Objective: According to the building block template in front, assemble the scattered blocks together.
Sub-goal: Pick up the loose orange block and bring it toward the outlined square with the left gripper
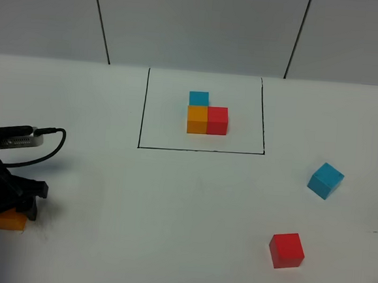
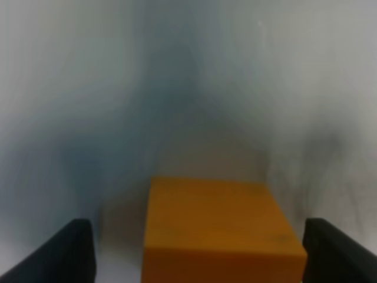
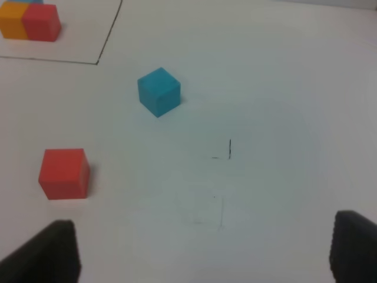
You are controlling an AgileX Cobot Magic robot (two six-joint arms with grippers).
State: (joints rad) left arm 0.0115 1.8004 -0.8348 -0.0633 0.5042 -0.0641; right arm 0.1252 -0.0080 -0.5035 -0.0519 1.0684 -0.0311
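At eight o'clock, the left tool (image 2: 201, 252) sits open around the small orange cube (image 2: 218, 227), not touching. Squeeze it evenly.

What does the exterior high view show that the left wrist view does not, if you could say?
Only the exterior high view shows the building block template inside its black drawn rectangle, plus the loose light blue cube and red cube on the right. Only the left wrist view shows, close up, the black fingertips standing either side of the cube, with bare surface visible beside one of them. Both show the orange cube on the white table, between the fingers of the left gripper.
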